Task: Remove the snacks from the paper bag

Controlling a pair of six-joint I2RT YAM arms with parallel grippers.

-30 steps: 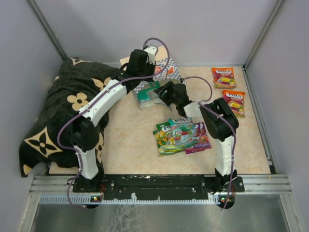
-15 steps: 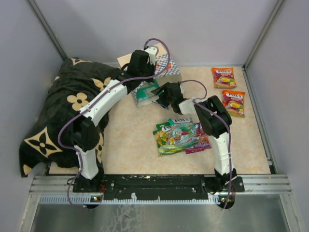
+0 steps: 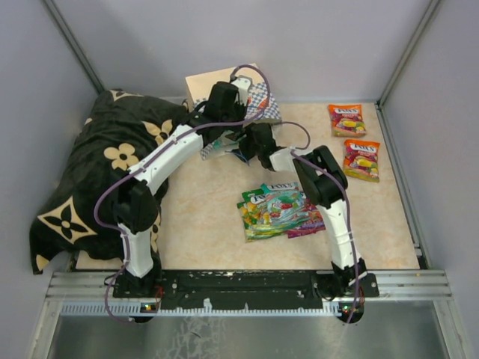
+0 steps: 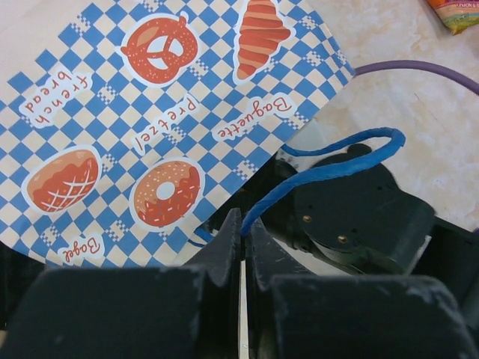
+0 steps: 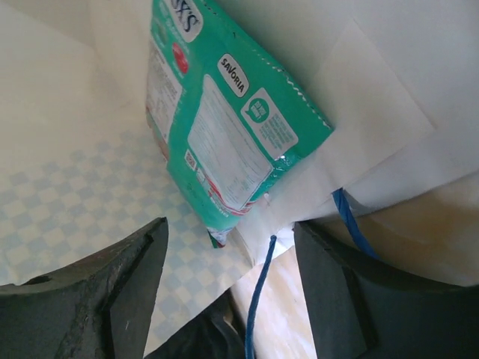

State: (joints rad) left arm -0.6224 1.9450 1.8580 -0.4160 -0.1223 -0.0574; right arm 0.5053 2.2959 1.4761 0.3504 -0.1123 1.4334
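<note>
Right wrist: right gripper point(image 5: 230, 226) gaped open, teal packet point(image 5: 224, 127) just ahead, lengthwise away; left gripper point(image 4: 245, 224) clamped the paper bag point(image 4: 150, 112).

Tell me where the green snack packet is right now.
Right wrist view: the green packet lies inside the paper bag, just ahead of the open right gripper, beside a blue cord handle.
</note>
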